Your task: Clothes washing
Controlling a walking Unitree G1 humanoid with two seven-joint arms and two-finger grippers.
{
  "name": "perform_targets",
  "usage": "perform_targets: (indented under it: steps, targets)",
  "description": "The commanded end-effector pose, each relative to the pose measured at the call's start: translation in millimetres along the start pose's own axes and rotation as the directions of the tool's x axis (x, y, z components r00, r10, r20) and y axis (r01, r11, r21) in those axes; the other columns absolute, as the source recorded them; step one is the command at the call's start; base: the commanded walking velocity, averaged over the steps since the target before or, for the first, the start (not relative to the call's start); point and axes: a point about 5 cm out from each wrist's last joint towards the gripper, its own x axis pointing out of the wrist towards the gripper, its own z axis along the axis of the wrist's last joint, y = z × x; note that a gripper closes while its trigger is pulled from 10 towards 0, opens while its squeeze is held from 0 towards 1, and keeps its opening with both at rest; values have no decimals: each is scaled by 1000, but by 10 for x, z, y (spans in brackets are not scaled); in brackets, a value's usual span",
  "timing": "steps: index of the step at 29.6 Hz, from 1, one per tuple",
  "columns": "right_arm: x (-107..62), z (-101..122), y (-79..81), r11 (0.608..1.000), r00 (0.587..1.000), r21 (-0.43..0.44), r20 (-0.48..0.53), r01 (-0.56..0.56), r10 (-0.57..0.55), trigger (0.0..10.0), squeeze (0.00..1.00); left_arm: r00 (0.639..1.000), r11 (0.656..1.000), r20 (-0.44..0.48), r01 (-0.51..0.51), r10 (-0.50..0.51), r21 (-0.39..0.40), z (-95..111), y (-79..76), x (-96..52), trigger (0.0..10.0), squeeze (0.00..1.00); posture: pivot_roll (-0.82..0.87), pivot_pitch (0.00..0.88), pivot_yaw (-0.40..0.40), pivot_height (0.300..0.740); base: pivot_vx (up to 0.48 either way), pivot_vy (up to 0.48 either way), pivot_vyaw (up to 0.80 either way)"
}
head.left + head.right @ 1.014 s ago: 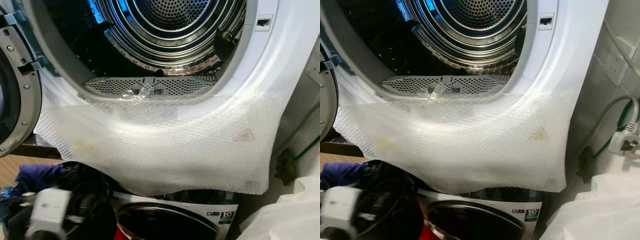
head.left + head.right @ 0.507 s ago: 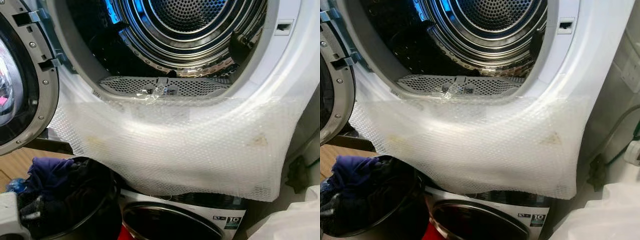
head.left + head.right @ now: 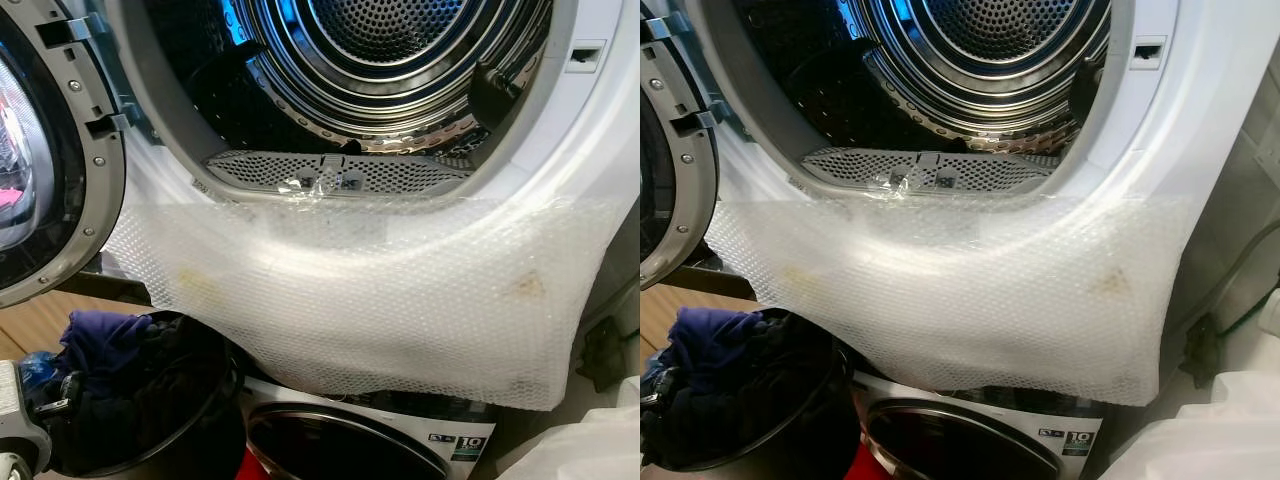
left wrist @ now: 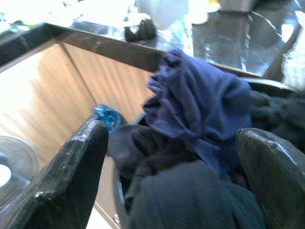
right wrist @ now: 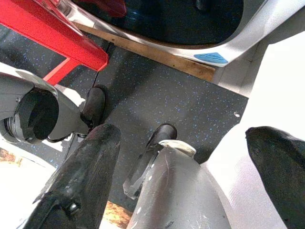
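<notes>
The left gripper (image 4: 171,157), fingers spread, is hovering over the purple garment (image 4: 200,102) in the black basket (image 3: 190,440); closing shallow risks dragging neighbouring dark clothes out too.

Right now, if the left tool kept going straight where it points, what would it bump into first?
Probably the purple garment on the dark clothes in the black basket. The left tool is open around it, though depth is unclear.
</notes>
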Motion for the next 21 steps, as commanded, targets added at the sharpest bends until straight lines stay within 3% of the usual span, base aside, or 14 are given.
perform_targets:
  steps: [1,21]
  targets:
    - [0,-9,43,1000,1000,8,-2,-9,9,10000,0,995,998,-86,58,-56,21,-118,-42,41,10000,1000,279,0,96,740,0,0,0]
    - [5,40,60,1000,1000,7,14,-16,15,10000,0,980,999,-199,22,-13,43,-299,-73,135,10000,1000,264,0,95,740,0,0,0]
